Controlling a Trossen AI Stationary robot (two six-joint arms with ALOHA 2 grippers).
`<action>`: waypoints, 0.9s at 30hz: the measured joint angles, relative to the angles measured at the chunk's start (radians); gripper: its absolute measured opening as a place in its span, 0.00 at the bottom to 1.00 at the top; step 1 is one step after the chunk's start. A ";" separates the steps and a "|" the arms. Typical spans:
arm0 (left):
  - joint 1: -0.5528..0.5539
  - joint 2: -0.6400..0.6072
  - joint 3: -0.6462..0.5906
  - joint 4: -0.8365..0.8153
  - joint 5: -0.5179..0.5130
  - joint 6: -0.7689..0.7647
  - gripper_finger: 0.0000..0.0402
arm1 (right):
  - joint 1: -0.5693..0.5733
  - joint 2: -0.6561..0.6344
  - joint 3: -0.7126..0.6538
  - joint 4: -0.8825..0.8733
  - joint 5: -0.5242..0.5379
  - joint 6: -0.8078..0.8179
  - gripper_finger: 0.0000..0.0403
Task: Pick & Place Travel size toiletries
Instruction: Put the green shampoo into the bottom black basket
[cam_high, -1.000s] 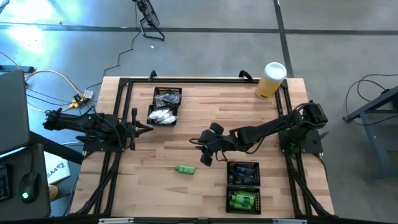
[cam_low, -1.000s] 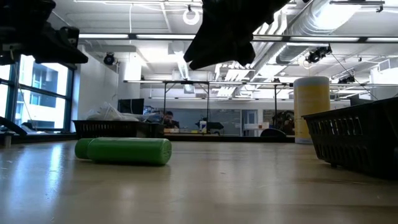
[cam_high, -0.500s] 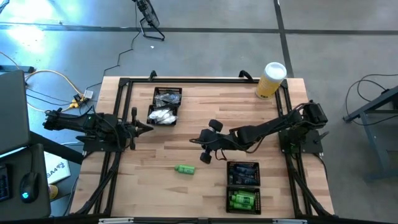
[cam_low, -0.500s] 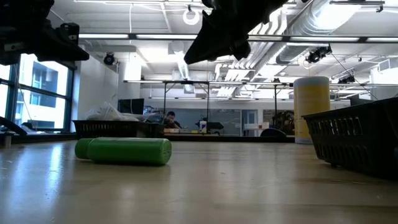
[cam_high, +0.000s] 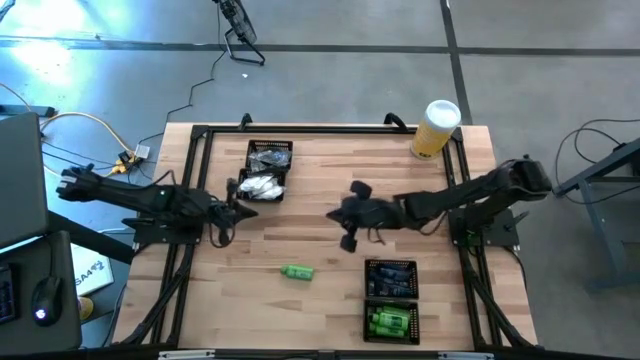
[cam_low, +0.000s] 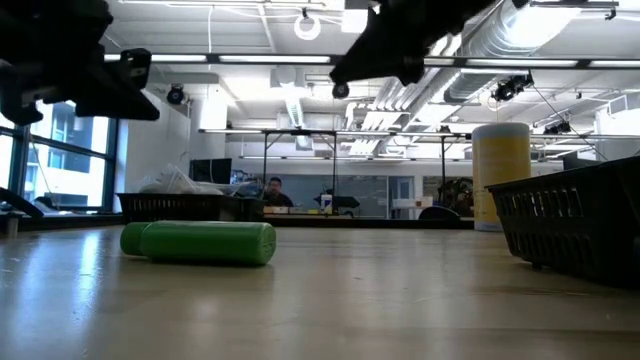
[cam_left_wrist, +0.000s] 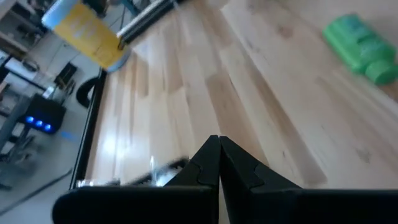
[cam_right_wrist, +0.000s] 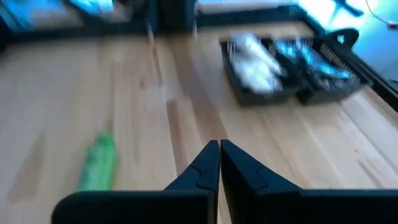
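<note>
One green bottle lies on its side on the wooden table, near the front and left of centre; it also shows in the low view, the left wrist view and the right wrist view. My right gripper hangs shut above the table's middle, behind and a little to the right of the bottle, with nothing in it. My left gripper is shut and empty, above the table's left part, just in front of the far-left tray.
A black mesh tray with white packets and dark items stands at the far left. A second tray at the near right holds dark tubes and green bottles. A tall yellow cylinder with a white lid stands at the far right corner.
My right gripper has risen and drawn back toward the table's right edge, rolling a little, and its fingers have come together. My left gripper has reached a short way toward the table's middle. The green bottle has stayed where it was.
</note>
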 joint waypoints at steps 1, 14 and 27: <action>0.000 0.028 0.000 0.033 0.015 0.005 0.00 | -0.009 -0.028 -0.040 0.057 -0.013 0.008 0.02; 0.000 0.385 0.121 0.123 0.136 -0.002 0.00 | -0.085 -0.263 -0.437 0.489 -0.035 0.064 0.02; -0.095 0.740 0.359 0.040 0.219 0.021 0.00 | -0.132 -0.318 -0.514 0.511 -0.043 0.047 0.02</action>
